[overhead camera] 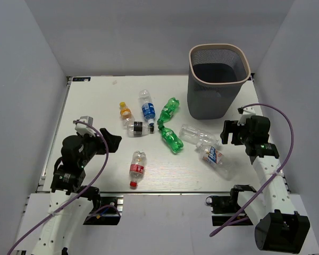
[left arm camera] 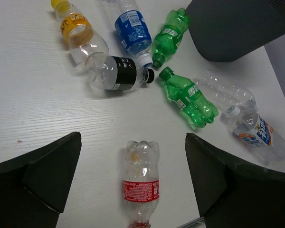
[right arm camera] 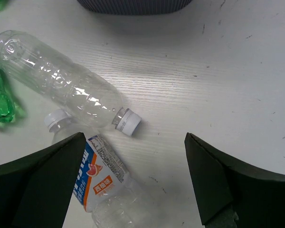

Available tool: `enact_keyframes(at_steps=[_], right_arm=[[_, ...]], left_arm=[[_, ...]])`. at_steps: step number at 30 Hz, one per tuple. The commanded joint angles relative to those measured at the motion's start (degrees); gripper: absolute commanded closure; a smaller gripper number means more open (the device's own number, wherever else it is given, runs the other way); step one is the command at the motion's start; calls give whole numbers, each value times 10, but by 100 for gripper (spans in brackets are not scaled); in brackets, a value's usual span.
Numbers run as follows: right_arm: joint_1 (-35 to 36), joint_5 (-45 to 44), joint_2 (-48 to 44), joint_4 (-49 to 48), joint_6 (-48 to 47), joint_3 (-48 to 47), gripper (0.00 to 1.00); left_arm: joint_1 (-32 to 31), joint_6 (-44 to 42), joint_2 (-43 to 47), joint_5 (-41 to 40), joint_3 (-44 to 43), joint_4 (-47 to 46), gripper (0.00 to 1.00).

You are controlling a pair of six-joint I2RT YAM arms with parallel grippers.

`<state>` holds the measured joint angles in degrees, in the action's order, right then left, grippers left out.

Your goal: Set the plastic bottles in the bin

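Several plastic bottles lie on the white table (overhead camera: pixel 95 106). A red-labelled bottle (overhead camera: pixel 136 167) (left arm camera: pixel 141 187) lies to the right of my left gripper. Further back lie an orange bottle (overhead camera: pixel 126 112), a black-labelled one (overhead camera: pixel 137 128), a blue-labelled one (overhead camera: pixel 148 110) and two green ones (overhead camera: pixel 169 109) (overhead camera: pixel 171 139). My left gripper (overhead camera: pixel 110 142) is open, left of the red bottle. My right gripper (overhead camera: pixel 228 133) is open above a clear unlabelled bottle (right arm camera: pixel 61 80) and a white, blue and orange labelled bottle (right arm camera: pixel 97 178). The mesh bin (overhead camera: pixel 217 79) stands at the back right.
The bin's wall (right arm camera: pixel 133 5) fills the top of the right wrist view and the upper right of the left wrist view (left arm camera: pixel 237 28). Grey walls enclose the table on three sides. Purple cables loop from both arms.
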<state>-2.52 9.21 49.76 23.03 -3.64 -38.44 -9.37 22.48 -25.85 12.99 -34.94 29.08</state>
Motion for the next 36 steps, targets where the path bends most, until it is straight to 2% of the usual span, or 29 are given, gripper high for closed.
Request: enact_keyframes(at_steps=[1, 5, 6, 10, 13, 15, 16, 18, 19, 20, 21, 22, 23, 24, 25, 26, 27, 31, 36], right_arm=[[0, 9, -4, -1, -6, -1, 10], [1, 52, 2, 22, -58, -8, 10], [1, 88, 4, 45, -125, -22, 10], [0, 153, 17, 111, -219, -47, 10], [2, 154, 17, 134, -260, -64, 10], [2, 178, 29, 154, -276, -71, 10], [2, 192, 36, 176, -327, -77, 10], [3, 203, 40, 184, -321, -76, 10], [2, 230, 48, 196, -333, -79, 30], [3, 243, 51, 205, -357, -79, 43], [7, 260, 52, 212, -360, -80, 53], [7, 262, 56, 207, -357, -79, 61], [9, 257, 57, 205, -363, -79, 57], [17, 251, 60, 203, -365, -77, 49], [20, 247, 67, 210, -370, -75, 38], [24, 239, 71, 212, -373, -79, 19], [24, 240, 74, 223, -383, -80, 10], [66, 216, 90, 236, -372, -74, 10], [89, 158, 115, 208, -334, -67, 10]], left_arm=[[3, -4, -4, 16, 3, -5, 0], [3, 1, -10, 16, 8, -5, 0], [3, 1, -10, 21, 8, -5, 0], [3, 6, -10, 27, 19, -11, 0], [3, 12, -10, 27, 19, -11, 0], [3, 19, -16, 32, 24, -11, 4], [3, 19, -16, 41, 24, -17, 7], [3, 24, -22, 64, 40, -24, 26], [3, 24, -22, 76, 45, -31, 36], [3, 29, -22, 76, 51, -36, 48], [-3, 29, -28, 83, 58, -36, 66], [-3, 35, -35, 95, 58, -36, 66], [-3, 35, -40, 100, 58, -36, 66], [-3, 35, -46, 100, 58, -36, 48], [-3, 35, -61, 100, 52, -31, 38], [-3, 35, -70, 100, 44, -25, 31], [-3, 35, -78, 100, 44, -20, 23], [-3, 35, -111, 95, 33, -6, 14], [-3, 41, -149, 90, 33, -14, 10]])
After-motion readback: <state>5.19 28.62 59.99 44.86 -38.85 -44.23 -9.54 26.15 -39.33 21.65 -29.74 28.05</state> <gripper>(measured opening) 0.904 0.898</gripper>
